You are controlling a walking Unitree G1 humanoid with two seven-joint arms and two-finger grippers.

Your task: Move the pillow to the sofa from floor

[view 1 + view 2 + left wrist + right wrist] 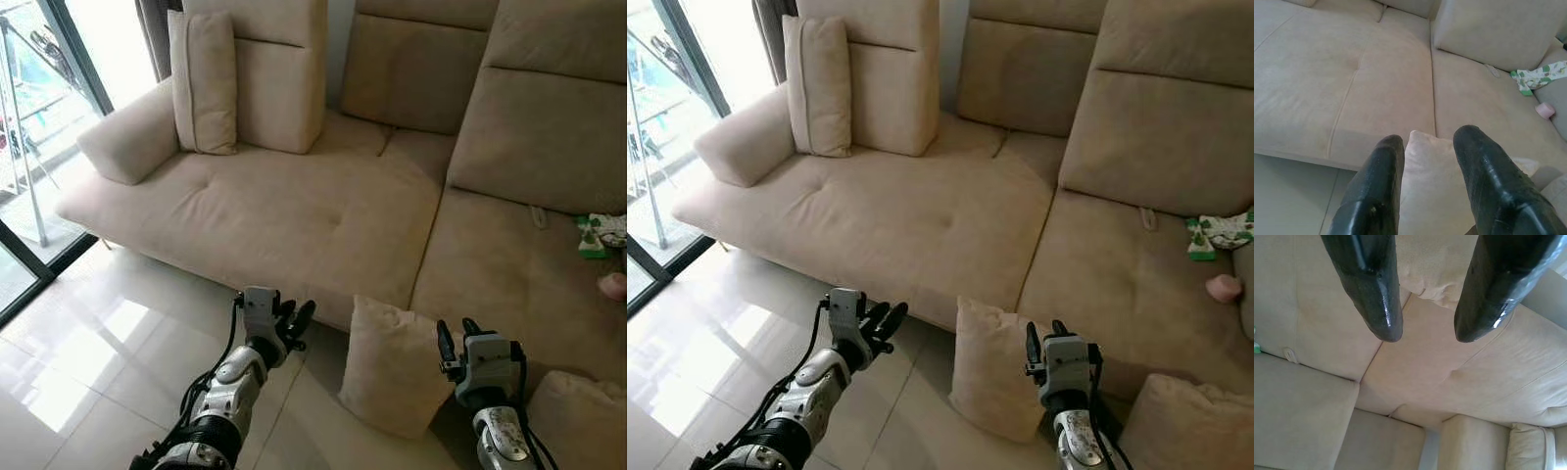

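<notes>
Pillow stands on the floor, leaning against the sofa front. Left gripper and right gripper flank it, both spread, seemingly not touching. Likely light, soft, compressible: squeeze opposite edges.

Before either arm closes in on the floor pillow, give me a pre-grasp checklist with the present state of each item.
1. Beige pillow on the floor tiles, leaning against the sofa front: ok.
2. Left gripper open, raised to the pillow's left, apart from it: ok.
3. Right gripper open, at the pillow's right edge: ok; contact cannot tell.
4. Pillow between the two grippers for a two-sided squeeze: ok.
5. Landing room on the seat cushion behind the pillow: ok, bare fabric there.
6. Green patterned cloth and pink object on the far right seat, away from the drop spot: ok.
</notes>
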